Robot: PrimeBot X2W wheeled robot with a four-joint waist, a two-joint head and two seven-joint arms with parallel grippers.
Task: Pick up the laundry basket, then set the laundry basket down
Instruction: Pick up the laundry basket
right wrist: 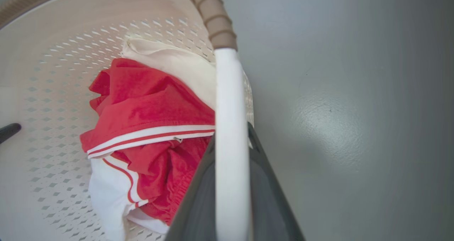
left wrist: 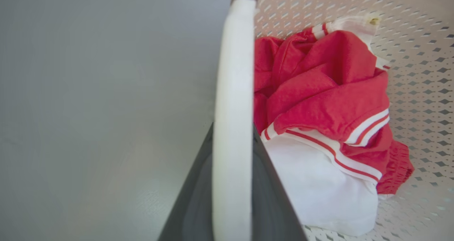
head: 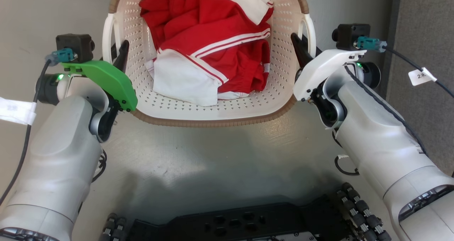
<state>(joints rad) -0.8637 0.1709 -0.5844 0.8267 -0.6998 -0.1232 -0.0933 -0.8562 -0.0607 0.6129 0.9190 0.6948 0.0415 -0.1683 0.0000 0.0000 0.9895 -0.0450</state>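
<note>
Grey, faintly glossy floor [head: 220, 163] spreads below. My left gripper [head: 119, 51] clamps the slick white left handle [head: 106, 35] of the laundry basket [head: 136, 39], which is ahead between my arms; soft red-and-white clothes [head: 212, 46] slump inside the perforated plastic. My right gripper [head: 301, 48] clamps the right handle [head: 311, 30]. I should raise both evenly, keeping the woven-look rim [head: 209, 122] level.

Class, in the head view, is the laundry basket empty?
No, red and white clothes lie heaped inside the laundry basket.

Grey forearms [head: 53, 163]; green left wrist cover [head: 106, 79]; white right cover [head: 322, 69]; black cables [head: 400, 57].
</note>
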